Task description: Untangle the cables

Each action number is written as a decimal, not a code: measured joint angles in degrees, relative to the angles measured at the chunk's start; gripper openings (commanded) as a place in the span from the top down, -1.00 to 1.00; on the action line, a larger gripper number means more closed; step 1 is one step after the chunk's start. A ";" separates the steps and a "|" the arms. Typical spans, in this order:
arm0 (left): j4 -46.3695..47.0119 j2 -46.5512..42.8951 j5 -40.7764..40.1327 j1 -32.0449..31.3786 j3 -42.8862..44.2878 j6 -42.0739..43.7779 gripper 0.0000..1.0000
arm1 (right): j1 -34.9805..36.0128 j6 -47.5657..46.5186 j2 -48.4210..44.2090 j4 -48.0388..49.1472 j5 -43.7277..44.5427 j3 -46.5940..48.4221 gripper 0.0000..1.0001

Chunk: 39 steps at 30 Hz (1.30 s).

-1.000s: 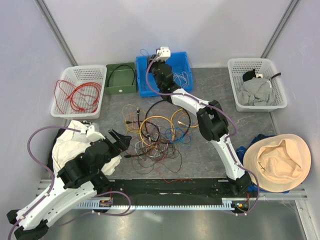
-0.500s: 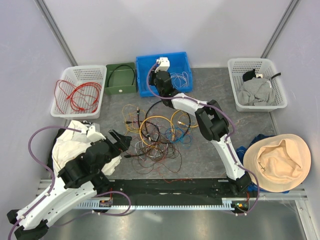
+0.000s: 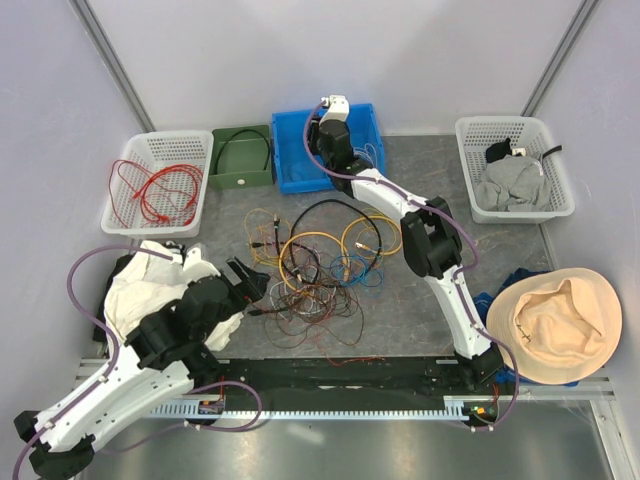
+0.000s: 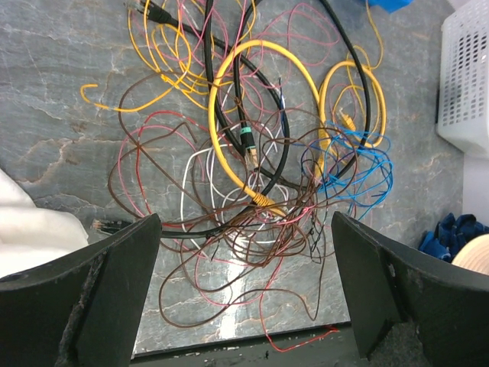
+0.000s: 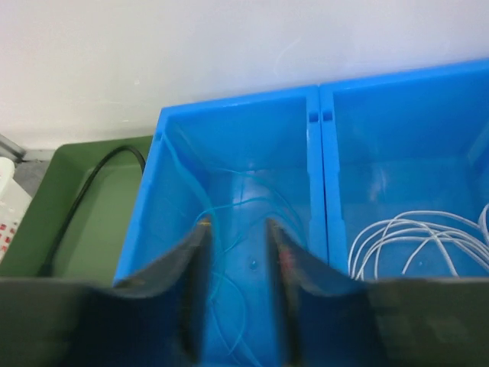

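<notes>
Now the right hand (image 5: 235,229) has pushed deeper over the blue bin (image 5: 237,99), slightly parted — a strand (image 5: 191,172) dropped, likely; the left hand (image 4: 244,222) hangs spread over the cables (image 4: 260,153).

Looks like a robotics lab booth, not a home. Plain pale walls (image 3: 450,60) and metal posts (image 3: 112,62) boxing in a grey table (image 3: 420,315). Bins lined up from 10 to 2 o'clock: white basket (image 3: 160,136), green tray (image 3: 240,181), blue bin (image 3: 300,183), second white basket (image 3: 505,121). Metal rail (image 3: 340,408) at 6 o'clock, left arm (image 3: 130,375) and right arm (image 3: 455,300) bolted there.
</notes>
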 measured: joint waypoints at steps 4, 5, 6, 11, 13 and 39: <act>0.17 1.31 0.81 0.00 0.00 0.00 -0.99 | -0.35 -0.24 0.11 -1.27 -1.44 0.00 -0.67; 0.28 1.40 0.90 0.00 -0.02 0.00 -0.99 | -0.35 -0.33 0.11 -1.27 -1.81 0.00 -0.74; 0.42 1.42 1.01 0.00 -0.02 0.00 -0.99 | -0.33 -0.44 0.11 -1.27 -2.03 -0.04 -0.80; 1.18 1.42 1.03 0.00 -0.02 0.00 -0.99 | 0.09 -0.76 -2.47 0.55 -2.03 -5.18 -0.94; 1.22 1.42 0.94 0.00 -0.02 0.02 -0.99 | 0.46 -0.79 -6.12 2.16 -1.49 -11.06 -0.96; 11.02 14.84 -0.81 0.00 17.44 19.08 -0.99 | 13.20 8.28 -79.21 -3.87 8.92 -82.25 -0.96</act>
